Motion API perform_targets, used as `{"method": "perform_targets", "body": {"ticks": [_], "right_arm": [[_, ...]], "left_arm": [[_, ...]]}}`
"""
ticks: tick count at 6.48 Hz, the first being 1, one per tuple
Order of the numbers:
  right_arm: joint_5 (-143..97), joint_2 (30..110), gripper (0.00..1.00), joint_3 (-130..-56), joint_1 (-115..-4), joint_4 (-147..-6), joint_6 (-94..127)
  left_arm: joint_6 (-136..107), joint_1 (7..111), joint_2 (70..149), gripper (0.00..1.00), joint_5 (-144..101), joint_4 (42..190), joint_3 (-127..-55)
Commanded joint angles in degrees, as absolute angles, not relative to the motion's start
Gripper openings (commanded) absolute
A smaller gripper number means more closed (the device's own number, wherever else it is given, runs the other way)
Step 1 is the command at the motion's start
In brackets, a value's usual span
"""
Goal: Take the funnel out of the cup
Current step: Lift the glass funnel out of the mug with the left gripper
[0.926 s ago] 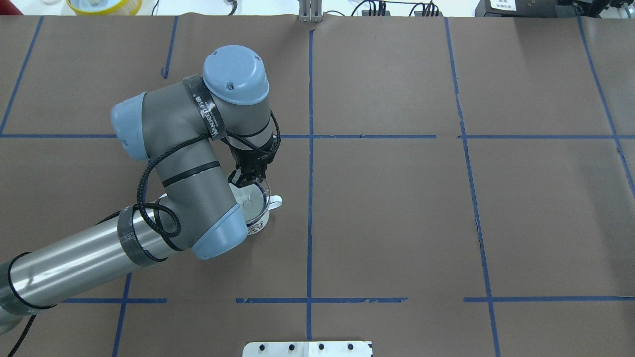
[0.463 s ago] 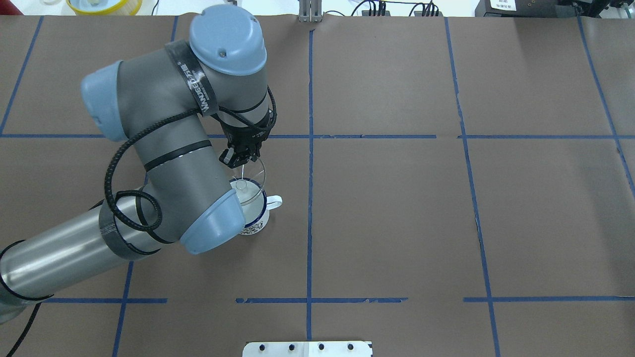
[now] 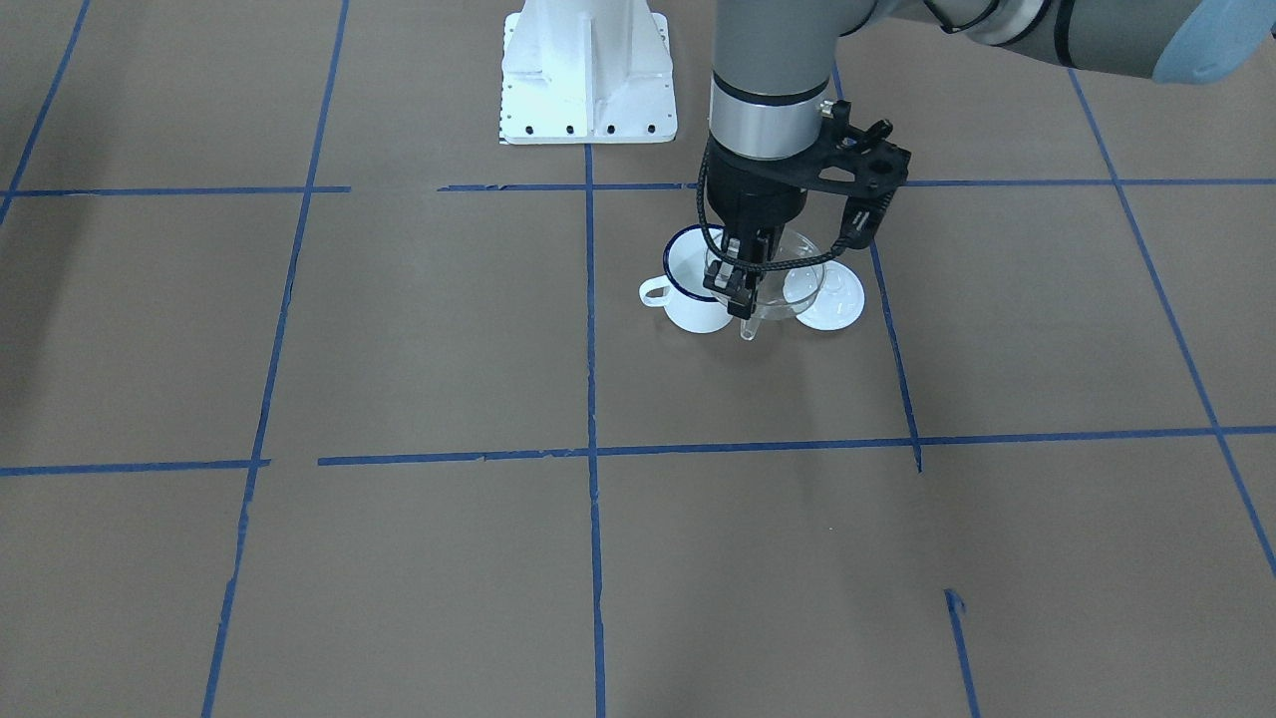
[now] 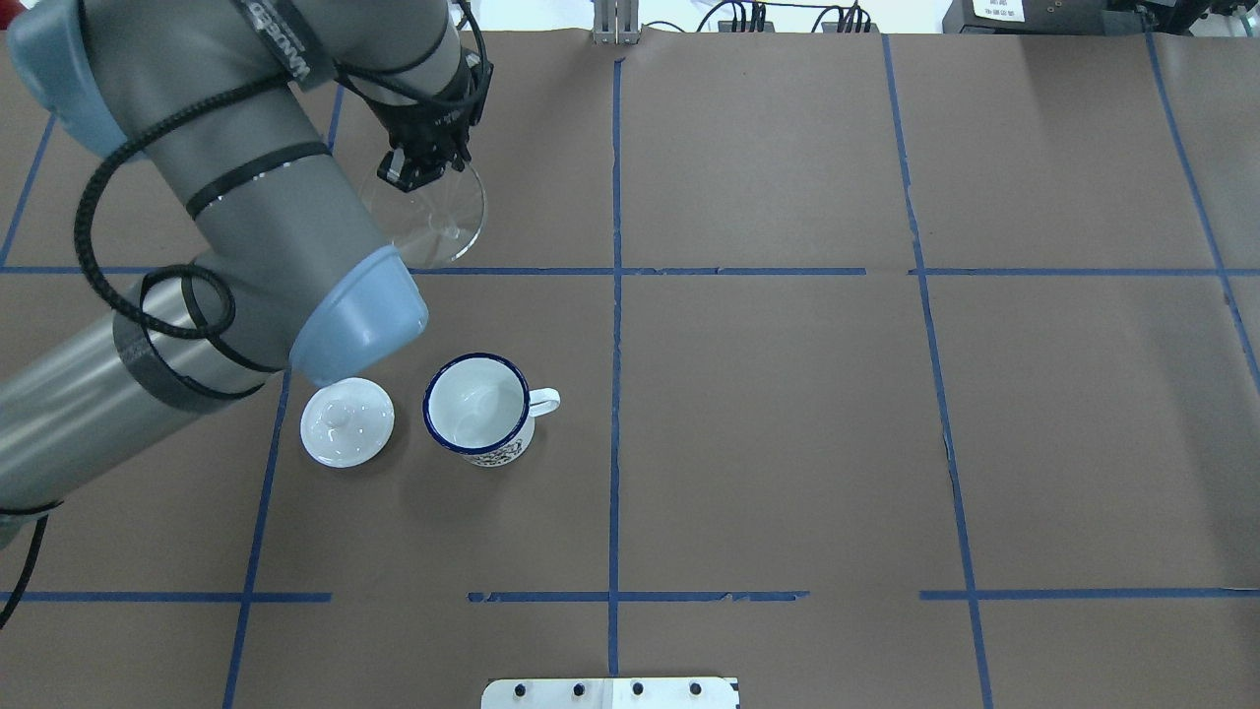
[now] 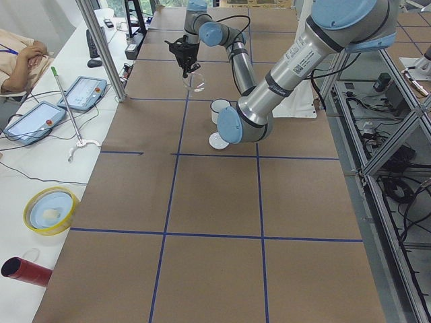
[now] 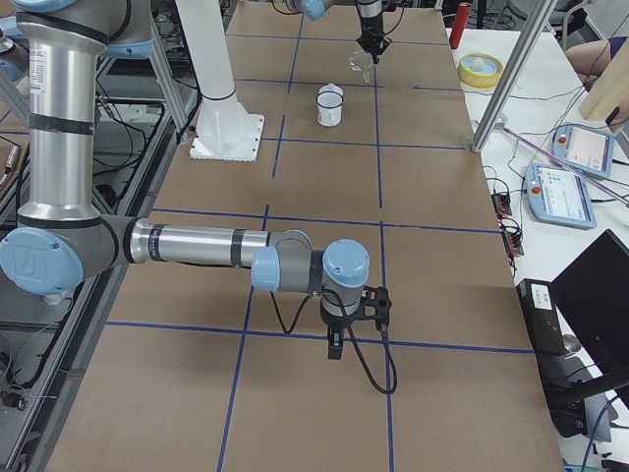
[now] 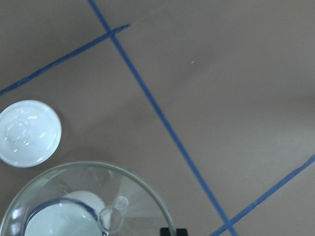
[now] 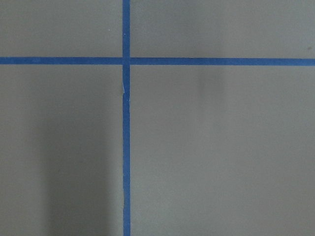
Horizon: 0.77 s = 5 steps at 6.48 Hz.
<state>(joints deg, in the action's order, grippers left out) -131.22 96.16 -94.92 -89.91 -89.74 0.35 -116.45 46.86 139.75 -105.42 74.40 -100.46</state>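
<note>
My left gripper [image 4: 411, 173] is shut on the rim of the clear funnel [image 4: 441, 219] and holds it high in the air, spout down, away from the cup. The white cup [image 4: 477, 409] with the blue rim stands upright on the table, its handle to the right in the overhead view. In the front view the funnel [image 3: 797, 274] hangs in front of the cup [image 3: 691, 271]. In the left wrist view I see the cup [image 7: 54, 223] through the funnel [image 7: 133, 191]. My right gripper [image 6: 336, 346] hovers low over the near table end; it is open.
A white round knobbed lid [image 4: 346, 421] lies left of the cup. The white arm base [image 3: 588, 70] stands at the robot's table edge. A yellow bowl [image 5: 48, 210] and tablets [image 5: 34, 121] sit on the operators' side bench. Blue tape lines cross the brown table cover.
My left gripper has lifted the funnel out of the cup and carried it up and toward the far left. The cup stays in place, and the lid beside it is now uncovered.
</note>
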Motion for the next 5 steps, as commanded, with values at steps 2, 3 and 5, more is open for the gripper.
{"method": "perform_targets", "body": {"ticks": [2, 3, 5], "right_arm": [[-131.2, 96.2, 1.0, -94.9, -89.9, -89.7, 0.4], [-131.2, 96.2, 1.0, -94.9, -89.9, -89.7, 0.4], [-131.2, 96.2, 1.0, -94.9, -89.9, -89.7, 0.4]], "left_arm": [[-117.1, 51.8, 136.1, 0.0, -99.8, 102.1, -88.3], [-117.2, 51.9, 134.8, 0.0, -94.6, 115.4, -82.0], [-117.6, 51.6, 131.0, 0.0, -90.2, 129.9, -73.7]]}}
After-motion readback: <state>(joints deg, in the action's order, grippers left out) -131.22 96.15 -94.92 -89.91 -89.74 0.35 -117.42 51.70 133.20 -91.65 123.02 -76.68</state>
